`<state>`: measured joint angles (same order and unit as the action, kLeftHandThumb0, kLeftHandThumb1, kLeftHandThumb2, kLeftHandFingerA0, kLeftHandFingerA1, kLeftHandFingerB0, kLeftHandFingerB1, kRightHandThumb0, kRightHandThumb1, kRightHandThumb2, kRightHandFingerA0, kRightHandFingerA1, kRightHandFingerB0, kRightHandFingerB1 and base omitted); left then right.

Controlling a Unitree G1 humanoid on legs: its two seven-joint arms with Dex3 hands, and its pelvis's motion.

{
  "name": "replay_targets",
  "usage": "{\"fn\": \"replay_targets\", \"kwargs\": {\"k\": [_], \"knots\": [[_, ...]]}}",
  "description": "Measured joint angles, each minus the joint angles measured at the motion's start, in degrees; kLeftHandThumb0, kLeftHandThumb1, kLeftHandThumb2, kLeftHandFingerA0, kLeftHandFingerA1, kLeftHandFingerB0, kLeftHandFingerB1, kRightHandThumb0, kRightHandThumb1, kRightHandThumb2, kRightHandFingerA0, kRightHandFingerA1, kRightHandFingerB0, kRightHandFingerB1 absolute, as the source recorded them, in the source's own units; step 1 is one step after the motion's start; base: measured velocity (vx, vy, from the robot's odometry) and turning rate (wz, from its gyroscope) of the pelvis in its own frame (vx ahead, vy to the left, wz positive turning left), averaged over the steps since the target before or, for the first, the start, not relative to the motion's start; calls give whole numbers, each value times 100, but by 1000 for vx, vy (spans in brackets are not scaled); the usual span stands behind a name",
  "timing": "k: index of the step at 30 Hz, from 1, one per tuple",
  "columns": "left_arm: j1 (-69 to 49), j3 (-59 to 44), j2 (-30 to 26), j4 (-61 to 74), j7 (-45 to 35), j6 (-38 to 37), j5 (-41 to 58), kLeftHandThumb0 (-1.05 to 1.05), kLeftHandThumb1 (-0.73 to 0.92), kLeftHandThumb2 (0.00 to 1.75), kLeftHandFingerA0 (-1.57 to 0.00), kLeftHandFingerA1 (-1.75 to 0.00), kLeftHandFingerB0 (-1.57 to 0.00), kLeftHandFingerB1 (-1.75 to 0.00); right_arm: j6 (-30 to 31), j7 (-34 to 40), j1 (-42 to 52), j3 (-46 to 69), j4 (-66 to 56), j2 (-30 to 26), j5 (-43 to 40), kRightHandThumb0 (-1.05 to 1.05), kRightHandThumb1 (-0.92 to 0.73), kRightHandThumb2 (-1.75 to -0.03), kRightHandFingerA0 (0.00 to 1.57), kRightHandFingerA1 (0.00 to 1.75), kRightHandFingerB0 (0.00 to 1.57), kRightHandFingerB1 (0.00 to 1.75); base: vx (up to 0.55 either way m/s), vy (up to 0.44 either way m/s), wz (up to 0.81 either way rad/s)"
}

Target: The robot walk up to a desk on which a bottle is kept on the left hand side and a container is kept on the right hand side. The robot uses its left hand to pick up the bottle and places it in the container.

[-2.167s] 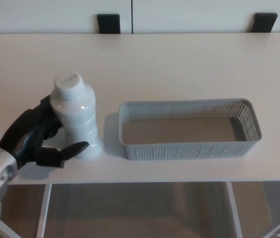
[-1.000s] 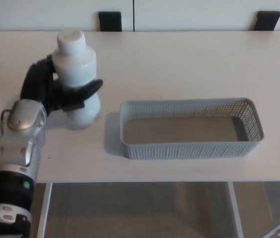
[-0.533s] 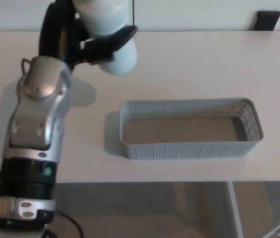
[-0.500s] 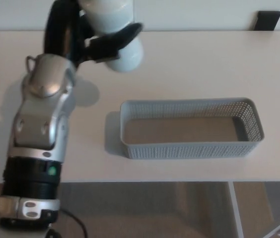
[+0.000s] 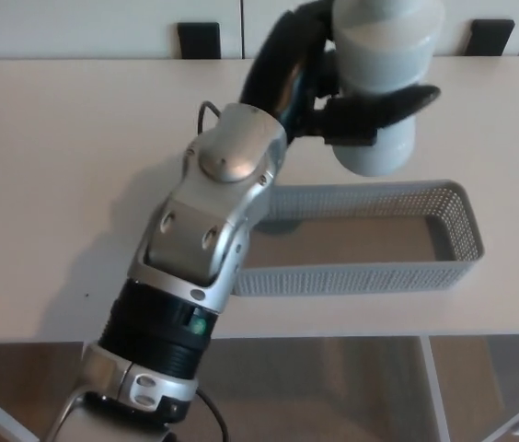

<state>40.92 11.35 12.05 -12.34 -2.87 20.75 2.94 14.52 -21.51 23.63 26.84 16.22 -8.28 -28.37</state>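
On the left of the pale desk (image 5: 66,166) the surface lies bare, crossed only by the dark shadow of the arm. From the lower edge of the head view the robot's left arm (image 5: 209,230) rises diagonally toward the upper right, first a black cuff with a small green light, then a silver, rounded forearm shell with a thin cable looping off its top. Above it the black left hand (image 5: 333,87) is wrapped around a white plastic bottle (image 5: 384,83); one thick finger (image 5: 393,104) crosses the front of the bottle's body, and the rest of the hand curls behind it. The bottle is held in the air, roughly upright, its top cut off by the upper edge of the picture and its rounded base hanging over the far rim of the grey perforated basket (image 5: 444,267). The basket sits on the right half of the desk, long and shallow, its left end hidden behind the forearm. Two black brackets (image 5: 198,39) show at the desk's far edge.
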Motion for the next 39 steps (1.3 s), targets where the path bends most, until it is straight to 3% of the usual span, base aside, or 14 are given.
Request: {"fn": "replay_targets", "kwargs": {"k": [2, 9, 10, 13, 14, 15, 20, 21, 25, 29, 32, 33, 39], "knots": [[-11, 110, 13, -20, -10, 49, -27, -31, 72, 77, -118, -116, -88, -103, -1, 0, -15, -13, -3, -3, 9, -20, -48, -54, 60, 61, 38, 42, 0, 0, 0], [-206, 250, 17, -27, -57, 176, -54, -23, 72, 79, -116, -131, -87, -107, -5, -21, -107, -55, 29, -10, 52, -20, -49, -54, 57, 61, 39, 43, 0, 0, 0], [-248, 246, 10, -33, -62, 177, -53, -24, 75, 73, -118, -124, -79, -103, -5, -26, -125, -56, 41, -10, 55, -19, -48, -53, 64, 63, 41, 43, 0, 0, 0], [-304, 174, -71, -122, -109, 177, -49, -22, 78, 71, -113, -127, -77, -104, -5, -36, -141, -69, 36, -11, 71, -20, -47, -53, 65, 62, 42, 43, 0, 0, 0], [-304, 174, -71, -122, -109, 177, -49, -19, 80, 68, -109, -99, -77, -104, -5, -36, -141, -69, 36, -11, 71, -20, -47, -53, 60, 62, 41, 43, 0, 0, 0], [-319, 136, -115, -164, -115, 178, -50, -21, 82, 63, -111, -113, -80, -89, -5, -34, -154, -70, 36, -13, 83, -20, -47, -53, 61, 61, 41, 43, 0, 0, 0], [-355, -92, -277, -241, -144, 214, -39, -19, 81, 66, -107, -119, -81, -87, -4, -20, -194, -81, -11, -13, 104, -22, -46, -53, 59, 61, 40, 43, 0, 0, 0], [-355, -92, -277, -241, -144, 214, -39, -19, 82, 68, -108, -132, -79, -92, -4, -20, -194, -81, -11, -13, 104, -20, -46, -53, 63, 63, 43, 44, 0, 0, 0], [-449, -209, -406, -312, -222, 215, -28, -17, 84, 68, -107, -125, -75, -101, -3, -15, -205, -109, -52, -18, 113, -21, -48, -54, 62, 62, 41, 43, 0, 0, 0], [-497, -293, -550, -433, -338, 214, -24, -15, 83, 69, -106, -119, -78, -98, -4, -6, -219, -125, -64, -24, 122, -19, -47, -53, 69, 64, 46, 45, 0, 0, 0], [-506, -388, -580, -518, -414, 213, 6, -15, 82, 69, -107, -119, -79, -95, -3, 4, -246, -129, -61, -35, 129, -19, -49, -54, 68, 63, 45, 44, 0, 0, 0], [-506, -413, -581, -540, -430, 212, 19, -17, 85, 67, -106, -121, -79, -89, -2, 11, -259, -128, -61, -35, 129, -20, -49, -54, 62, 63, 41, 43, 0, 0, 0], [-507, -514, -578, -644, -521, 206, 49, -19, 80, 69, -107, -124, -82, -91, 21, 40, -303, -139, -109, -36, 129, -20, -48, -54, 64, 63, 46, 44, 0, 0, 0]]}}
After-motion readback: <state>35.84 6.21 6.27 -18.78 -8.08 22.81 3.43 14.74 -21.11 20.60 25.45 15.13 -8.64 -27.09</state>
